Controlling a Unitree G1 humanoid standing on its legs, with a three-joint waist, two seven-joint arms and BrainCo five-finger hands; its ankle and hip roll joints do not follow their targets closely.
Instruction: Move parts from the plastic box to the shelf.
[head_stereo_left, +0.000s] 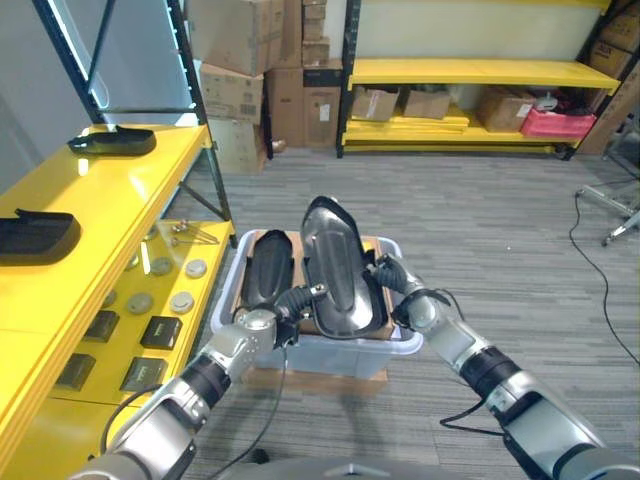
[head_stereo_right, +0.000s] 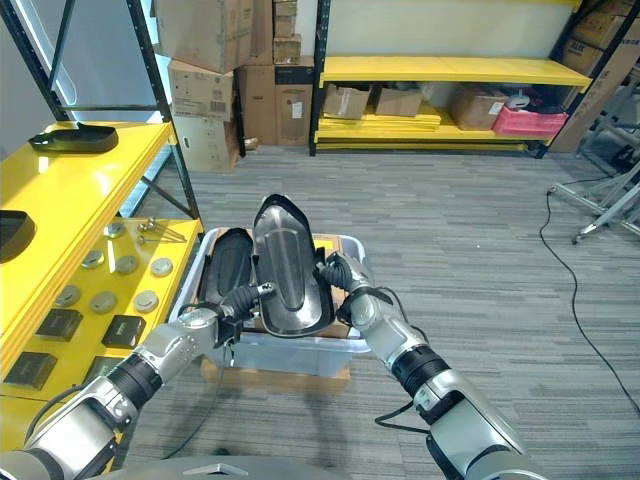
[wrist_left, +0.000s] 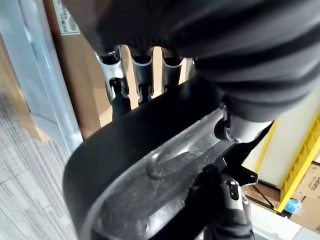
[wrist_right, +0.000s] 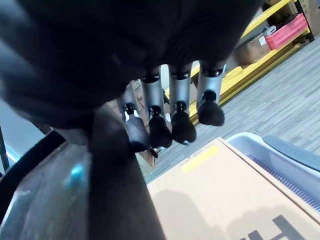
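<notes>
Two black parts were already lying on the top level of the yellow shelf (head_stereo_left: 95, 200), one (head_stereo_left: 112, 141) toward its far end and one (head_stereo_left: 35, 236) nearer the robot, so by my reading the job was partly done, with at least two parts left to move. Beside the shelf, on its aisle side, stood the plastic box (head_stereo_left: 318, 345). Both hands were lifting a large glossy black part (head_stereo_left: 340, 275) out of that box, its far end tipped up above the rim. The left hand (head_stereo_left: 297, 299) held the shelf-side edge of the part, fingers curled round it, and the right hand (head_stereo_right: 341, 272) gripped the opposite edge. Another black part (head_stereo_left: 266, 268) rested in the box on the side closer to the shelf. Lifting clear, carrying to the shelf and setting down all remained. The left wrist view showed the fingers (wrist_left: 115, 87) wrapped behind the part's rim and the thumb pressed on its shiny face, which the head views could not resolve. The right wrist view showed a cardboard sheet (wrist_right: 235, 187) lining the box under the part, with the fingertips (wrist_right: 182, 127) hooked past the part's edge.
</notes>
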